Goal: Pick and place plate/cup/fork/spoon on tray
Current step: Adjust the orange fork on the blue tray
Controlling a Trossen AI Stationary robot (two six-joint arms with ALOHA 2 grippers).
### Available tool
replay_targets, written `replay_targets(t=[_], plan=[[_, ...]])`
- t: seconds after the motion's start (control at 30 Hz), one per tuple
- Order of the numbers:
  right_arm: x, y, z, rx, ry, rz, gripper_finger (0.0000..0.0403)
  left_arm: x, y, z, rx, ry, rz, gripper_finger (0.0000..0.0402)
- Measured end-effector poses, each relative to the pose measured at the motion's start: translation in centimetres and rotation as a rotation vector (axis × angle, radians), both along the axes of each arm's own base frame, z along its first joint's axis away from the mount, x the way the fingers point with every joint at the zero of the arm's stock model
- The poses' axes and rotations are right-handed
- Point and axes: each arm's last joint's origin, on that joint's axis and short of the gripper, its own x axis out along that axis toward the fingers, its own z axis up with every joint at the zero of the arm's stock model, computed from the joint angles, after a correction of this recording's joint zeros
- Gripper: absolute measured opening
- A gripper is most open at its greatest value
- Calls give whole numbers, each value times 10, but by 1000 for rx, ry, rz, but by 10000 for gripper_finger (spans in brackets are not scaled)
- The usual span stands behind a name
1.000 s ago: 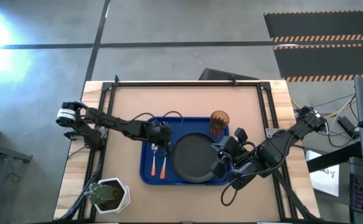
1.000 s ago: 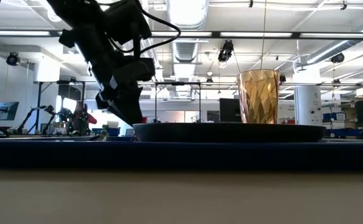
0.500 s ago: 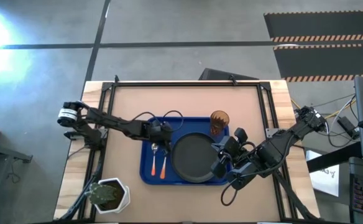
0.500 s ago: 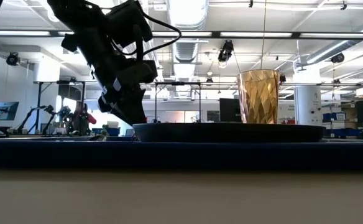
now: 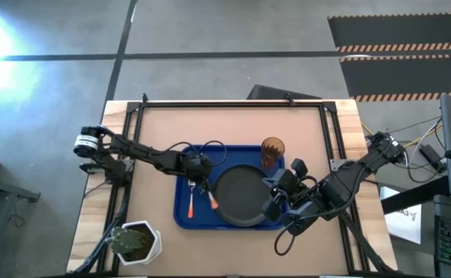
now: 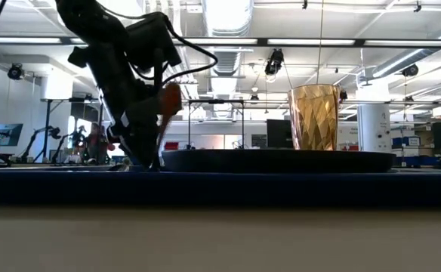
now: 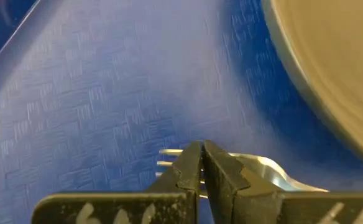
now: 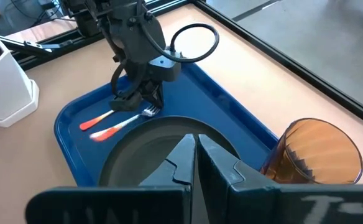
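Note:
The blue tray (image 5: 181, 220) carries the dark plate (image 5: 241, 194), the amber cup (image 5: 272, 150) at its far right corner, the spoon (image 5: 191, 202) lying flat, and the fork (image 5: 210, 199). My left gripper (image 5: 198, 181) stands over the tray's left half beside the plate and is shut and empty. Its fingers also show in the left wrist view (image 7: 201, 163). My right gripper (image 5: 274, 202) is shut and empty over the plate's right side, and it also shows in the right wrist view (image 8: 195, 152). My left gripper presses down on the fork's tine end with its two shut fingers. The fingers come from above, slanting down, and lie across the fork. The tine end is low at the tray, and the orange handle (image 6: 169, 100) tilts up off it.
A white pot with a green plant (image 5: 137, 241) stands at the table's near left corner. Black frame rails (image 5: 233, 103) run along the table's far edge and sides. Bare tabletop lies beyond and in front of the tray.
My left gripper has shifted a little toward the table's left and tipped. The fork, which lay flat beside the spoon, now has its handle end lifted off the tray and swung toward the plate. Its tine end stays low at the fingers.

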Motion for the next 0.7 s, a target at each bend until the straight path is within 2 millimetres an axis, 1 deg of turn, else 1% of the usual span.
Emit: replay_targets(t=[0.2, 0.4, 0.7], plan=[[-1, 0, 0, -4, 6, 0, 9, -1, 0, 3, -5, -1, -3, 0], [-1, 0, 0, -5, 8, 0, 9, -3, 0, 14, -7, -45, -6, 0], [-1, 0, 0, -6, 9, 0, 9, -7, 0, 20, -7, -66, -7, 0]])
